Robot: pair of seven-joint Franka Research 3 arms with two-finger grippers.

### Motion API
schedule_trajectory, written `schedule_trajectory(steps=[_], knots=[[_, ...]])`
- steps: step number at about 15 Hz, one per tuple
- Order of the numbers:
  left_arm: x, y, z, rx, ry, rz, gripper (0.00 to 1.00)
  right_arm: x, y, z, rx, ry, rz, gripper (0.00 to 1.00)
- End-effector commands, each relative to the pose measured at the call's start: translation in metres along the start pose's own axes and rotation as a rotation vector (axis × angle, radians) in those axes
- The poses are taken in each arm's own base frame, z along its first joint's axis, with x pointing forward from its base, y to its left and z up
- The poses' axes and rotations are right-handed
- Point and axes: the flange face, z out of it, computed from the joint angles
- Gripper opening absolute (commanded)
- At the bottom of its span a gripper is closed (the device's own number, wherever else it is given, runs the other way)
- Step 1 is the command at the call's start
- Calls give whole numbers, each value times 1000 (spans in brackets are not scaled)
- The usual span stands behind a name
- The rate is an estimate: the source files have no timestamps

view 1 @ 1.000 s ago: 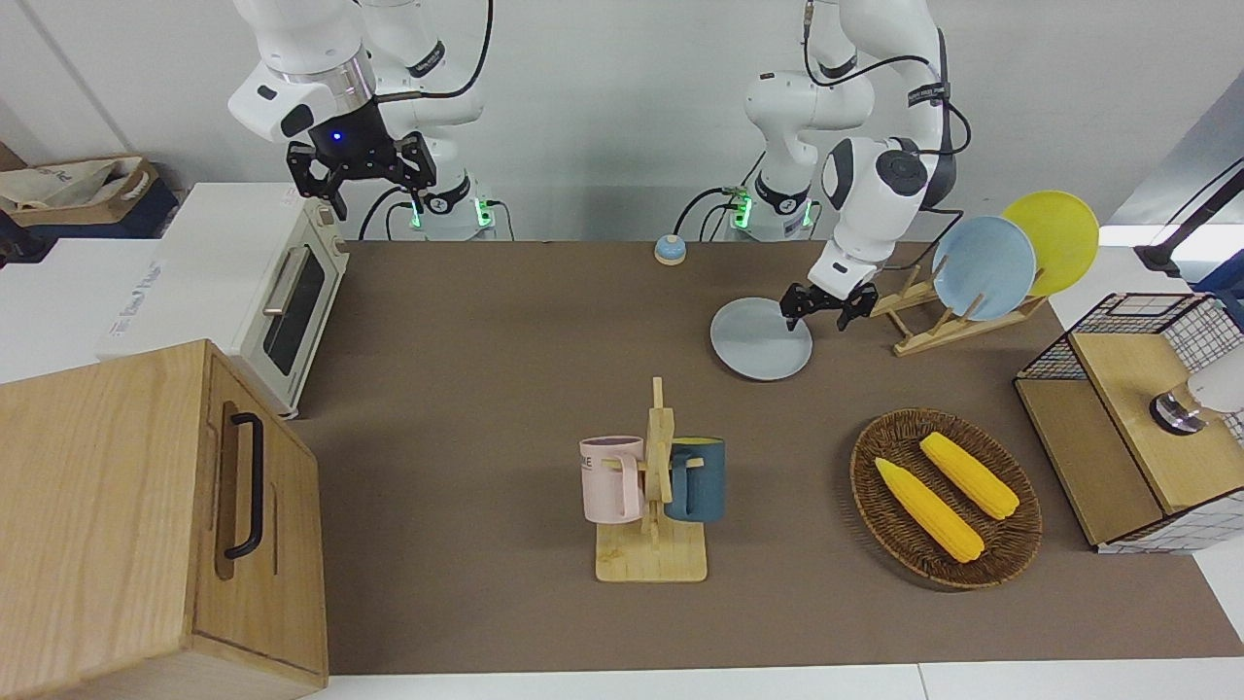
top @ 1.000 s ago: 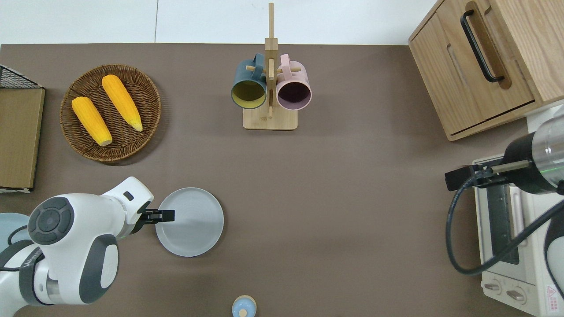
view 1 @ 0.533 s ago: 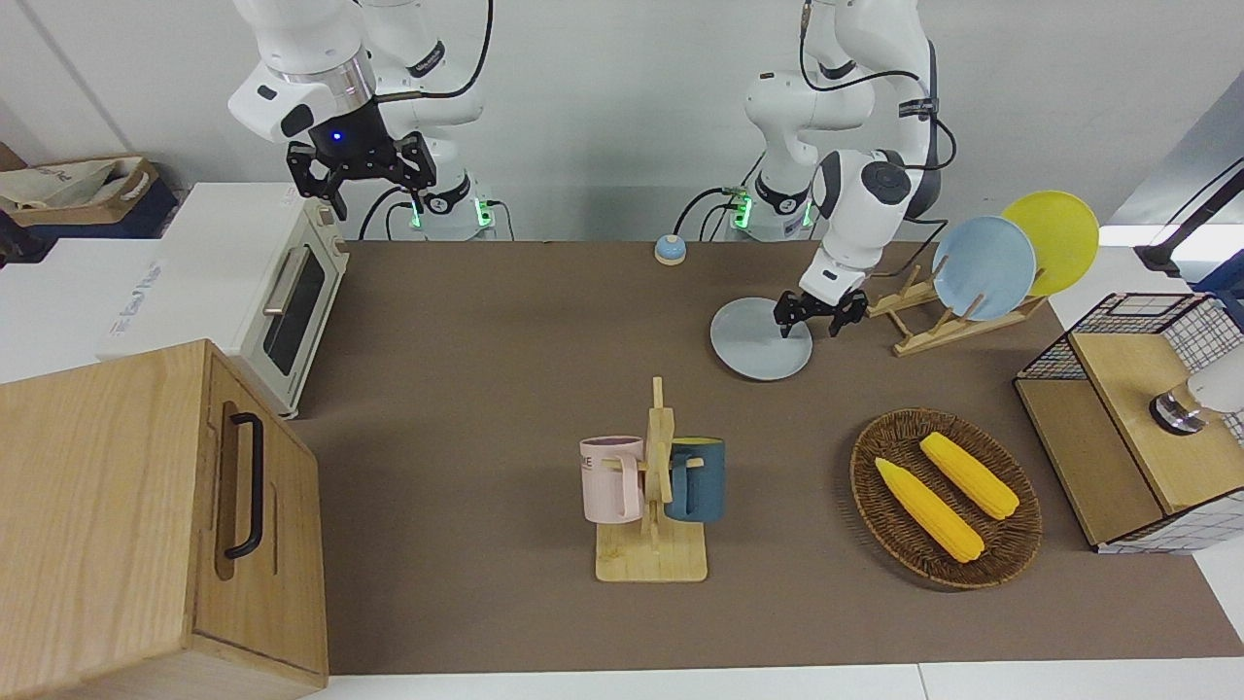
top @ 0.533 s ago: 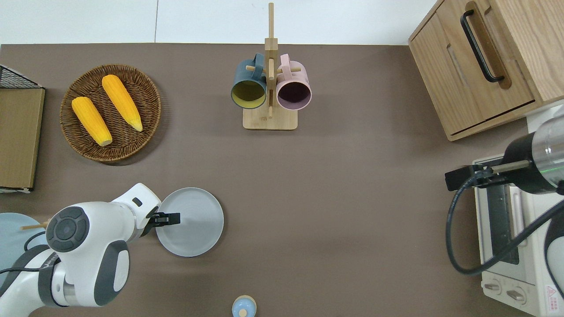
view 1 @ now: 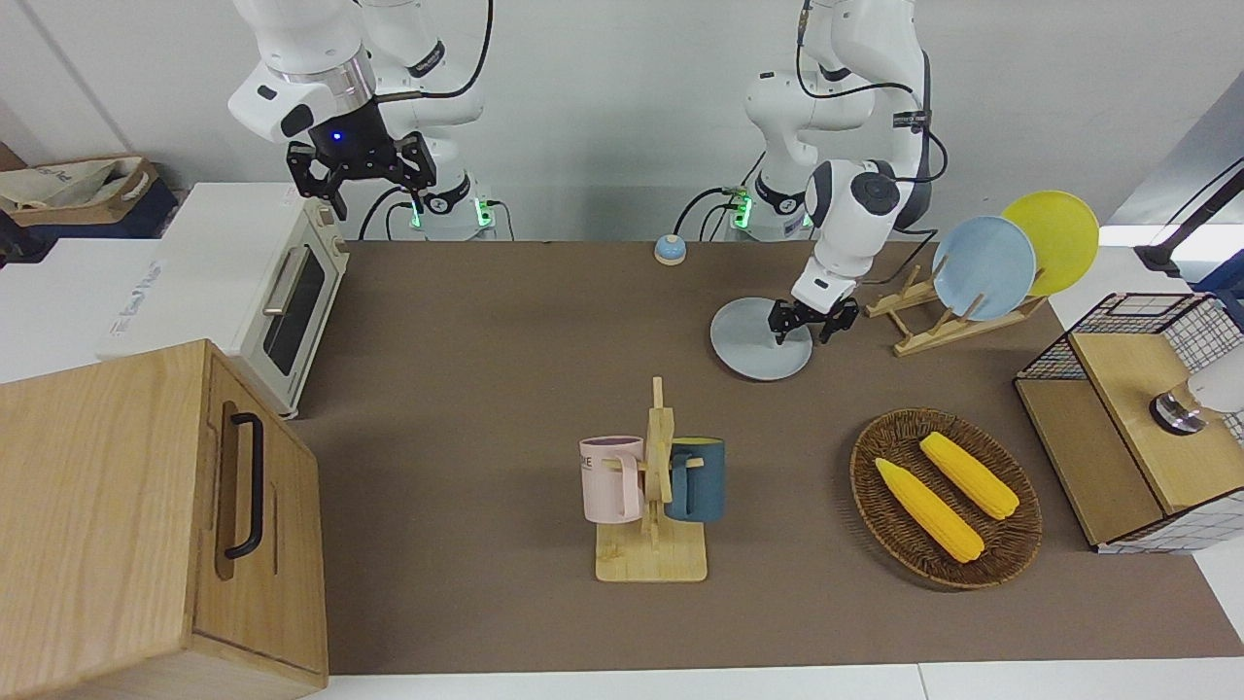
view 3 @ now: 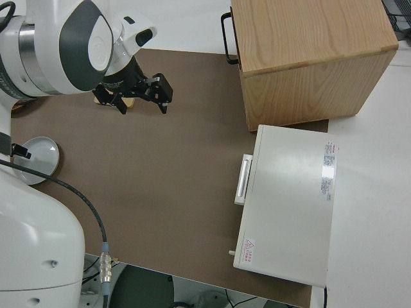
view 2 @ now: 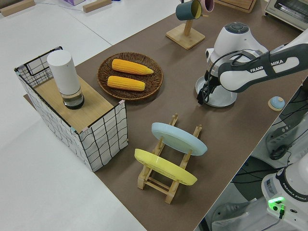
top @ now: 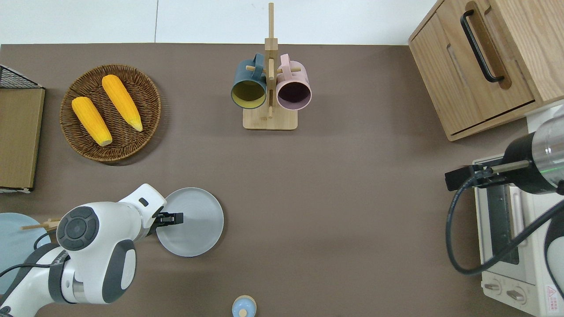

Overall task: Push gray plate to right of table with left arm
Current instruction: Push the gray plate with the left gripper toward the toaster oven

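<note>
The gray plate [view 1: 753,342] [top: 196,224] lies flat on the brown table [view 1: 486,331], toward the left arm's end and near the robots. It also shows in the left side view [view 2: 222,97] and the right side view [view 3: 37,157]. My left gripper [view 1: 801,334] [top: 172,217] [view 2: 202,98] is open and empty, low at the plate's rim on the side toward the left arm's end, one finger over the plate. My right gripper [view 1: 362,185] [view 3: 140,97] is open and parked.
A wooden rack holds a sky-blue plate [view 1: 984,267] and a yellow plate [view 1: 1054,238] beside the gray plate. A wicker basket [top: 75,145] with two corn cobs, a mug rack [top: 269,119], a small bell [top: 243,307], a toaster oven [view 1: 282,301] and a wooden cabinet [view 1: 126,515] stand around.
My left gripper has come down and shifted a little toward the right arm's end, onto the plate's rim. The plate has hardly moved. The right arm is still.
</note>
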Motion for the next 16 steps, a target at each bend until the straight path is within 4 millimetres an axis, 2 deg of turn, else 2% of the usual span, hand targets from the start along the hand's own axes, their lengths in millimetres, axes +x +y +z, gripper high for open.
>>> schedule_trajectory(steps=[1, 7, 13, 16], knots=[[-3, 1, 4, -4, 15, -15, 475, -4, 1, -4, 9, -3, 5, 983], [-3, 1, 4, -3, 14, -12, 9, -4, 2, -4, 10, -3, 6, 983], [-5, 10, 9, -1, 2, -32, 0, -4, 2, -4, 10, -3, 5, 983], [-8, 28, 9, -3, 3, -72, 0, -4, 1, -4, 9, -3, 5, 983]])
